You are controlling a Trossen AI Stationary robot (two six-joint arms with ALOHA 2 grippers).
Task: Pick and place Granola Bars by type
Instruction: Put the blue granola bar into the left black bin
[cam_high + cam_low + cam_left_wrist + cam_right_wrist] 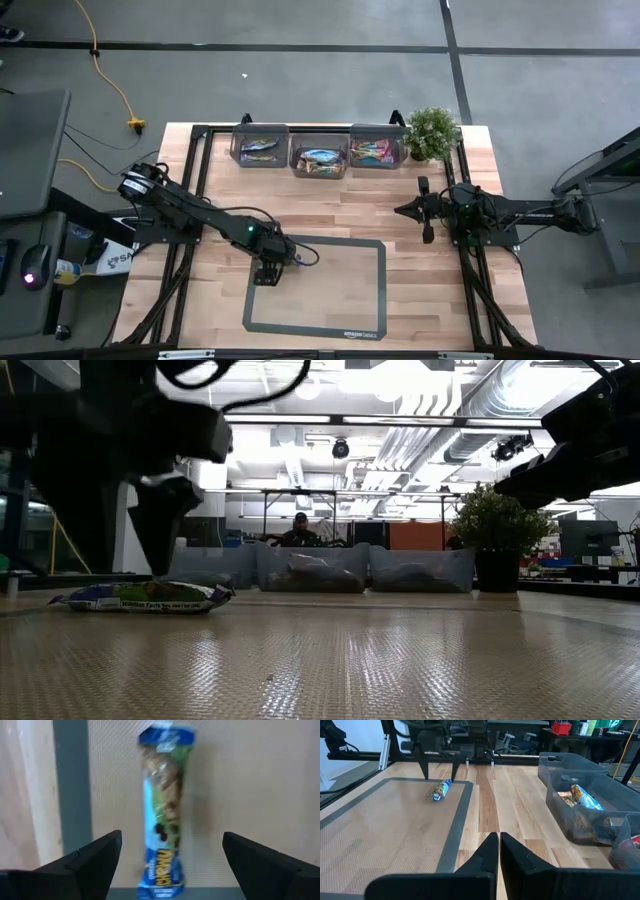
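— Where do we stand?
— Our left gripper [267, 277] hangs over the blue granola bar [164, 815] on the grey mat [340, 290], fingers spread wide.
— And the right gripper [405, 210]?
— Pinched together, waiting near the bins [319, 148].
— Then we should straddle the bar's narrow width, centred, and descend squarely before closing.

A: Where is the dark left arm?
B: It reaches in from the table's left side, elbow bent, wrist pointing down. Its left gripper [267, 277] hangs low near the front left, and both dark fingers [95, 862] stand spread wide, with nothing clamped between them.

A: And the right arm?
B: It lies stretched along the table's right side. The right gripper [402, 210] points toward the middle, fingers pressed together on nothing.
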